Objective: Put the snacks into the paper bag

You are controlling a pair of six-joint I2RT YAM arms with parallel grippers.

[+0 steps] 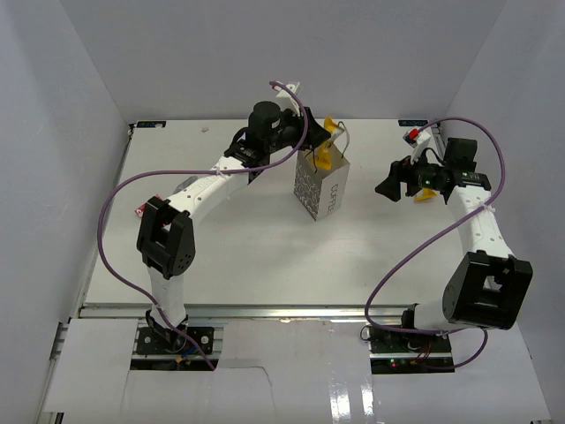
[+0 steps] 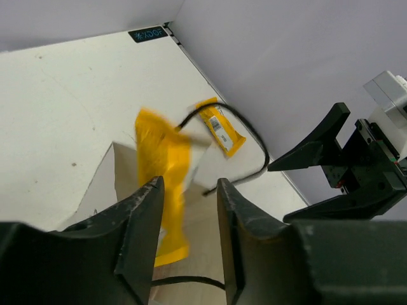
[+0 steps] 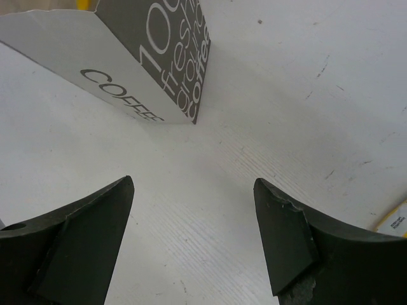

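Now | left claw [image 2: 189, 185] parted above paper bag [image 1: 325, 191] | right claw [image 3: 192, 184] spread wide

The white paper bag [image 1: 322, 190] stands upright near the middle of the table [image 1: 221, 265], mouth open, with grey "COFFEE" lettering and black cord handles. A blurred yellow packet [image 2: 162, 178] is at its mouth. A second yellow packet [image 2: 220, 129] lies flat near the right claw.
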